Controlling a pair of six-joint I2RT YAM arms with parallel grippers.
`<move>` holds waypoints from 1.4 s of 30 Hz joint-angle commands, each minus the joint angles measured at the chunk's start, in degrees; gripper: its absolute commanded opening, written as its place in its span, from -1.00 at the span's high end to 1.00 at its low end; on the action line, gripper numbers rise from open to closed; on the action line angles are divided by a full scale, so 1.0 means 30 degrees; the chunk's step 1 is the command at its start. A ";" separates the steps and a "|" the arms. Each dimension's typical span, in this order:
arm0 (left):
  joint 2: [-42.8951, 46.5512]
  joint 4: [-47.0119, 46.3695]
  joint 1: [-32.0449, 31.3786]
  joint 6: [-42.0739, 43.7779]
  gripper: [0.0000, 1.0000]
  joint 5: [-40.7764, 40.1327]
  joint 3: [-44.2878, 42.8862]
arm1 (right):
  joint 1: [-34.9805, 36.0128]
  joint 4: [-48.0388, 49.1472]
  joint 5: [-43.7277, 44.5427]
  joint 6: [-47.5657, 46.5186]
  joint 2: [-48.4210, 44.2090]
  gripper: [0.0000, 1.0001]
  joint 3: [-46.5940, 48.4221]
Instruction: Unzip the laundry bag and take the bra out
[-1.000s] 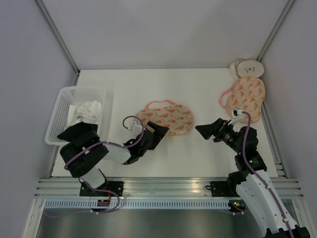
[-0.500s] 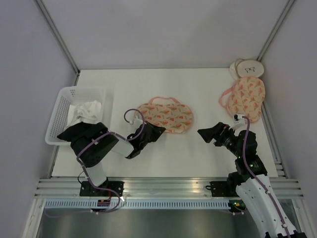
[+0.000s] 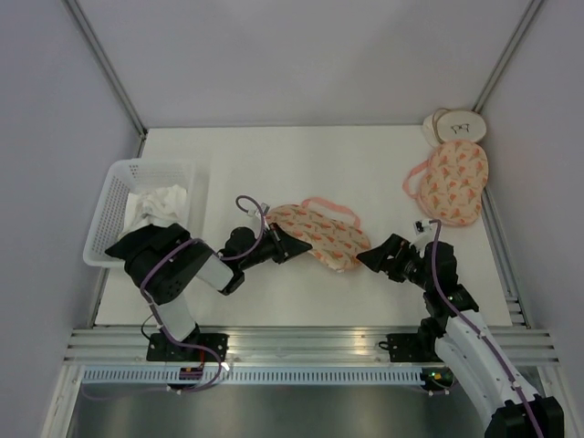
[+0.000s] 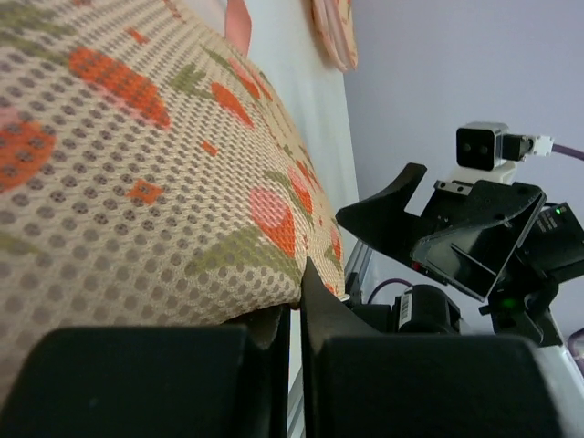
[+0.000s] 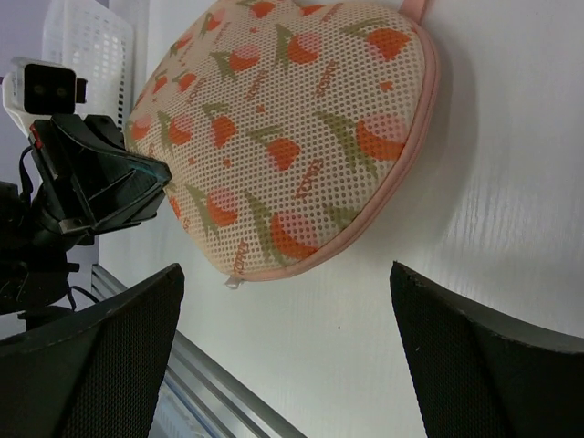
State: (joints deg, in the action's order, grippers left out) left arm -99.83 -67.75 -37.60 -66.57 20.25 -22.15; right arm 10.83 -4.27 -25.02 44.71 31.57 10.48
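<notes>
The laundry bag (image 3: 324, 233), peach mesh with an orange-pink print and pink trim, lies near the middle of the white table. My left gripper (image 3: 288, 245) is at the middle of its front edge, shut, with the bag's edge pinched between the jaws (image 4: 294, 315); the mesh (image 4: 137, 164) fills the upper left of that wrist view. My right gripper (image 3: 372, 258) stands open just right of the bag, a little off its end. In the right wrist view the bag (image 5: 283, 137) lies ahead of the open fingers (image 5: 91, 356), with a small zip pull (image 5: 234, 281) at its near rim. The bra is hidden.
A white basket (image 3: 114, 196) holding white cloth (image 3: 160, 203) stands at the left. A rounder pouch of the same print (image 3: 453, 181) lies at the back right, with white round pieces (image 3: 456, 126) behind it. A metal rail (image 3: 310, 345) runs along the near edge.
My left gripper has shut on the middle of the bag's front edge. The bag has shifted right and nearer the front. The right gripper has dropped lower, closer to the bag's right end.
</notes>
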 commanded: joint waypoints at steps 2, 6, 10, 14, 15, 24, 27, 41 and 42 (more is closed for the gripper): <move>-0.0445 -0.3089 0.0172 -0.0019 0.95 0.1166 0.0879 | 0.0110 0.0402 -0.1181 -0.0955 0.0930 -0.96 0.0489; 0.1280 0.0599 -0.0178 0.0945 0.95 -0.0682 0.1027 | 0.0665 -0.0856 -0.1622 -0.1630 0.1077 -0.80 0.1191; 0.4177 0.4907 -0.0531 0.2205 0.96 -0.2731 0.0531 | 0.1135 -0.1330 -0.2003 -0.1661 0.1923 -0.62 0.1516; 0.5762 0.7607 -0.0970 0.2705 0.95 -0.4023 0.0003 | 0.2159 -0.0454 -0.1565 -0.0903 0.2746 -0.54 0.1254; 0.5912 0.8133 -0.1203 0.2793 0.95 -0.4229 -0.0115 | 0.2858 0.0158 -0.1013 -0.0580 0.2834 -0.54 0.1166; 0.5737 0.8403 -0.1908 0.2355 0.95 -0.4582 0.0059 | 0.7868 0.4058 0.2036 0.1357 0.5820 -0.54 0.1691; 0.6147 0.8372 -0.1967 0.2266 0.95 -0.4612 0.0382 | 0.8371 0.4993 0.2772 0.1240 0.7691 -0.53 0.1751; 0.6501 0.8930 -0.2113 0.2472 0.95 -0.4260 0.0733 | 0.9397 0.6083 0.4003 0.0683 1.0451 -0.02 0.4064; 0.6500 0.8901 -0.2113 0.2414 0.95 -0.4260 0.0850 | 0.9456 0.6054 0.4002 0.0654 1.0684 0.06 0.4181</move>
State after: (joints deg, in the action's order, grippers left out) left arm -80.55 -39.11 -43.27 -61.19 7.44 -20.47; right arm 38.48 10.74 -13.89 47.16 62.39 20.25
